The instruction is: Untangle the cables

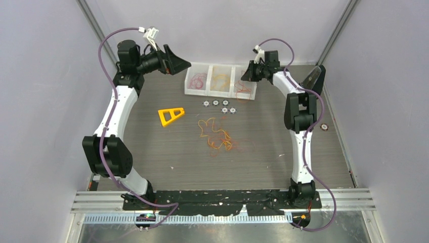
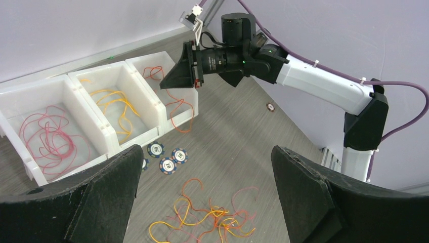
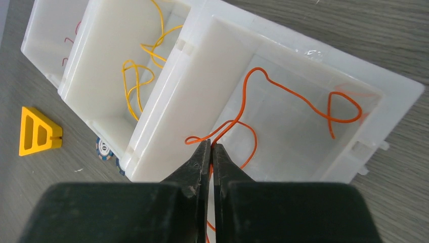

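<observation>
Right gripper (image 3: pixel 211 146) pinches the orange cable (image 3: pixel 244 93) over the white bin (image 3: pixel 197 96), right compartment. Left gripper (image 2: pixel 206 152), spread wide, hangs beside the left end of the bins, upper centre.

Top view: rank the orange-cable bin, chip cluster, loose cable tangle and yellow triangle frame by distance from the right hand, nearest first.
From the right hand, shut on the orange cable:
1. Orange-cable bin, directly under it.
2. Chip cluster, just in front of the bins.
3. Cable tangle, mid-table.
4. Yellow triangle frame, far left.
</observation>
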Controlling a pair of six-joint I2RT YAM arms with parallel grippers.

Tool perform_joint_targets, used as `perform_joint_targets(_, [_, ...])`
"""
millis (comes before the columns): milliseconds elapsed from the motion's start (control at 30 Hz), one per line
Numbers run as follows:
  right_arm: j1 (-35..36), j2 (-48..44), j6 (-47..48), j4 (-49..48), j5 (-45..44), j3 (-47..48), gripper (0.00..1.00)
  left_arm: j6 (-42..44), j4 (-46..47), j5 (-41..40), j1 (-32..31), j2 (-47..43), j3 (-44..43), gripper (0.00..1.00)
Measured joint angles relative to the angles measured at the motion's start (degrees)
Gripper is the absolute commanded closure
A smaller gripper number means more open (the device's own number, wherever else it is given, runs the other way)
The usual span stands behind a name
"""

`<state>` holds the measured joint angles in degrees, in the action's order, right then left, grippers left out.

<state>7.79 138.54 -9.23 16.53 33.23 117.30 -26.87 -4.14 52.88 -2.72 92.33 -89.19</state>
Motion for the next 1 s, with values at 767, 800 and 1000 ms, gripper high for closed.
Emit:
perform_joint_targets(767, [-0.1,-13.9,14.7,9.2,-4.5,-9.5,0.35,-1.7,0.4,-0.4,0.0,1.6,-2.4,0.00])
perform_joint_targets(800, [-0.1,-15.1,16.4,10.3,-4.1,-10.1,0.35,-1.6,0.4,-0.4,0.0,1.6,-2.4,0.00])
perform_joint_targets(1000, [0.7,-18.1,30.7,20.6,-1.1,-6.8,0.35,-0.9,-0.2,-0.3,0.0,1.6,-2.4,0.01])
